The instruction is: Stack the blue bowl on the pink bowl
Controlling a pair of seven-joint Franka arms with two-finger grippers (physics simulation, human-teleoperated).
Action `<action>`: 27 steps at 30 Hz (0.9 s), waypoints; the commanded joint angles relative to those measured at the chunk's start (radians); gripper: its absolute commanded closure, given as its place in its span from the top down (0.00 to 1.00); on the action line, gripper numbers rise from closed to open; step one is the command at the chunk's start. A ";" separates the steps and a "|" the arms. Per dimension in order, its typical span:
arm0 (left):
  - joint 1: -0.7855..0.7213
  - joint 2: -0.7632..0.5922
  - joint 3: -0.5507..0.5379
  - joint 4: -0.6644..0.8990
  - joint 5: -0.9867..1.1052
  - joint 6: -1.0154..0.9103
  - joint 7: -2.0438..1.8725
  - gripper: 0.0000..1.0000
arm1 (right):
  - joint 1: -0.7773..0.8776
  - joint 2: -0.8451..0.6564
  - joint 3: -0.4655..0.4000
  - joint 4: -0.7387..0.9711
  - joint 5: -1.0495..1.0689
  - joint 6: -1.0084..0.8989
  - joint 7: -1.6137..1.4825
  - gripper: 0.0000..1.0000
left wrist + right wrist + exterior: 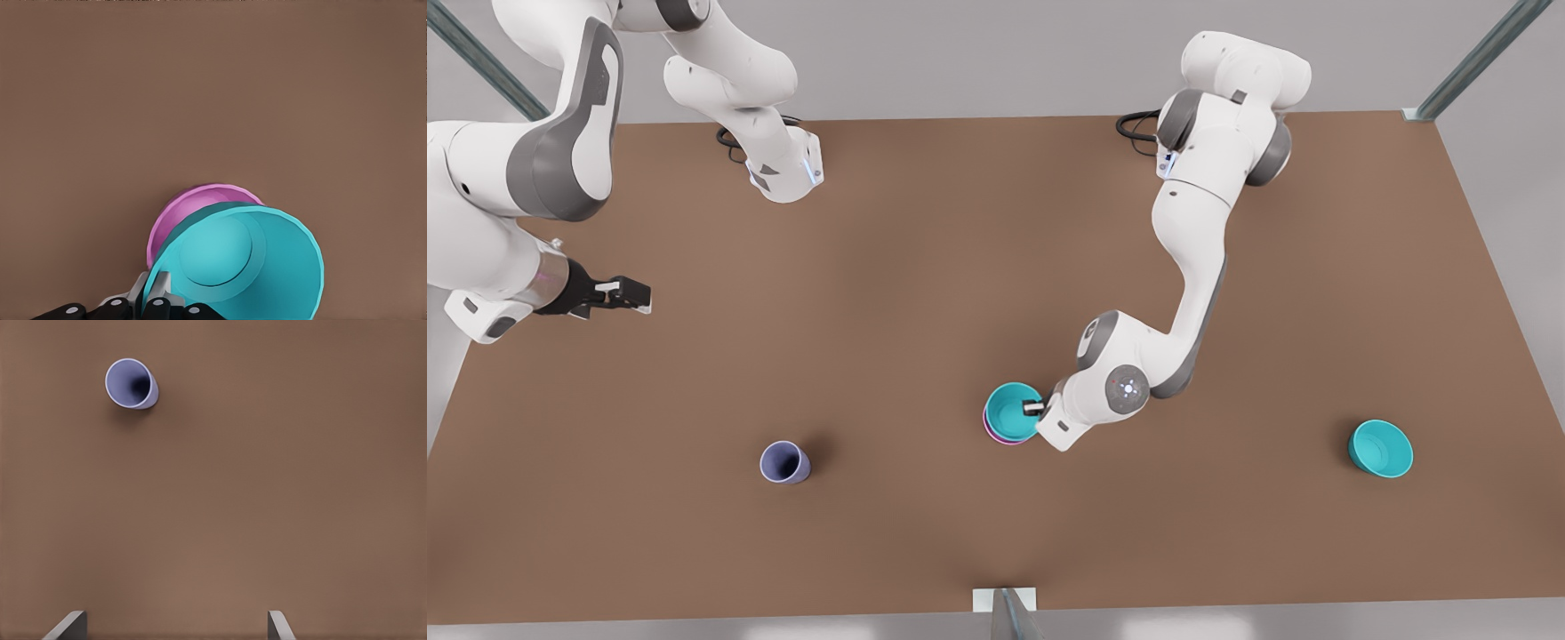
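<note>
brown tabletop (960, 267) all the way across, so let's sweep it from the front view's left, taking the unfinished stack of bowls as our landmark. well off to the left of the stack, the right gripper (636, 293) hangs over bare table, fingers spread wide with nothing between them; that arm is waiting. nearer the stack, but well apart from it on the same side, stands the lavender-blue cup (784, 463), upright and untouched.

now the stack itself. the blue bowl (1014, 410) is held just above the pink bowl (996, 433), off-center and not yet nested, with just a crescent of pink rim peeking out underneath. the left gripper (1037, 408) is right there at the blue bowl's rim, and the left wrist view shows its fingers (155, 291) pinched close on that rim, one inside and one outside. the bowl looks a touch tilted there, not quite settled level.

far to the right of the stack rests the spare teal bowl (1380, 448), alone.

my read: the placing is nearly done. what's left is to lower the bowl in, let go of the rim and lift clear.
</note>
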 commanded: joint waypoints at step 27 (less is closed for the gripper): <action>0.115 -0.224 0.006 0.004 0.154 -0.528 -0.159 1.00 | 0.000 0.004 0.000 0.002 0.005 0.001 -0.016 1.00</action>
